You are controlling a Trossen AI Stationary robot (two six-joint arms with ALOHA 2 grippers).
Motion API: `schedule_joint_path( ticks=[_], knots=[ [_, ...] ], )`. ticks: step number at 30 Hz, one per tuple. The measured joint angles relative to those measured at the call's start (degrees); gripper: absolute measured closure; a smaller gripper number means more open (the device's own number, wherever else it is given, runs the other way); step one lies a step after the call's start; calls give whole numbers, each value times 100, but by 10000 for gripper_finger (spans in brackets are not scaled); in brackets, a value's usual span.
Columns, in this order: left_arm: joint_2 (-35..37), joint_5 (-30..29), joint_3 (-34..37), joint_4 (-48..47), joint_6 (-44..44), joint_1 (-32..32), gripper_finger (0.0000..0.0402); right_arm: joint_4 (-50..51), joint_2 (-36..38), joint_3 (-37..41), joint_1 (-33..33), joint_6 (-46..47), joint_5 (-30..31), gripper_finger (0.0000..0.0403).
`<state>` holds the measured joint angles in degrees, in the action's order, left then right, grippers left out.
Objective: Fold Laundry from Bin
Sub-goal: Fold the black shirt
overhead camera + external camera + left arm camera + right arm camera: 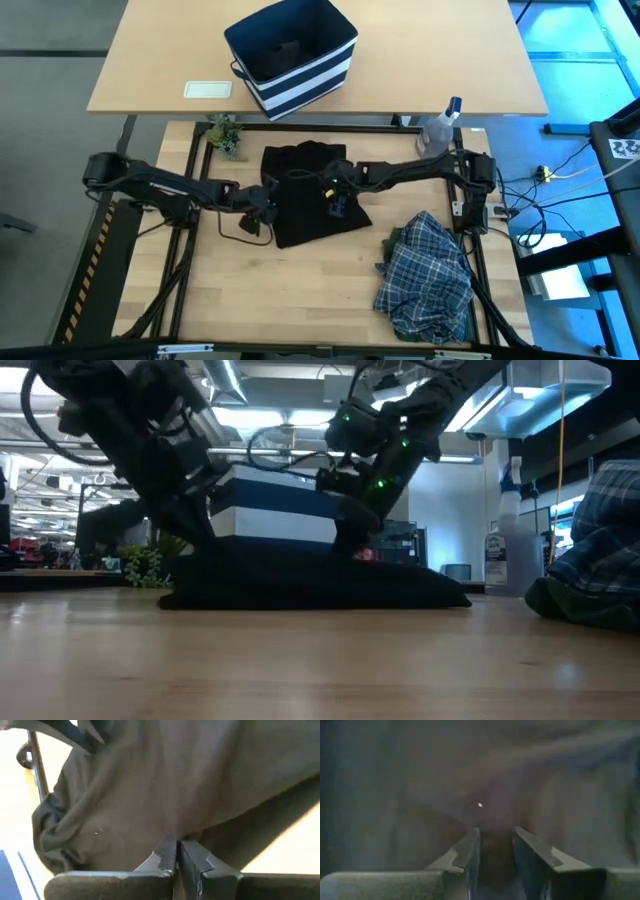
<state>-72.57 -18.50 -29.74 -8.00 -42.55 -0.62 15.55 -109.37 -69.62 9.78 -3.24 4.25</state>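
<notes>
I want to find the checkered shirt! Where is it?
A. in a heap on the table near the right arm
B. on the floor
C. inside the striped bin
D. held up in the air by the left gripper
A: the plaid shirt lies crumpled on the wooden table by the right arm's side, apart from the bin and the black garment.

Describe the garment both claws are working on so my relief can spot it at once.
On the light wooden table, look just in front of the striped navy bin. The black garment lies flat in the middle between the two arms, plain and dark, unlike the crumpled blue-and-white plaid shirt heaped to its right.
</notes>
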Motion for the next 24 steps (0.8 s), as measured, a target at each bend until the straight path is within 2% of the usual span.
schedule_joint_path(
  ticks=[6, 11, 15, 21, 24],
  knots=[
    [425, -118, 0, -420, 166, 0, 390, -246, -8, 381, 46, 384, 440, 288],
    [489, -209, 0, -926, 246, 0, 349, -381, -8, 566, 92, 589, 552, 288],
    [491, -240, 0, -1305, 646, 0, 316, -399, -8, 587, 114, 592, 584, 288],
    [440, -166, 0, -956, 1179, 2, 287, -696, -12, 590, 116, 564, 542, 288],
    [253, -322, 0, -741, 1240, -38, 284, -708, -12, 590, 116, 561, 529, 288]
  ],
)
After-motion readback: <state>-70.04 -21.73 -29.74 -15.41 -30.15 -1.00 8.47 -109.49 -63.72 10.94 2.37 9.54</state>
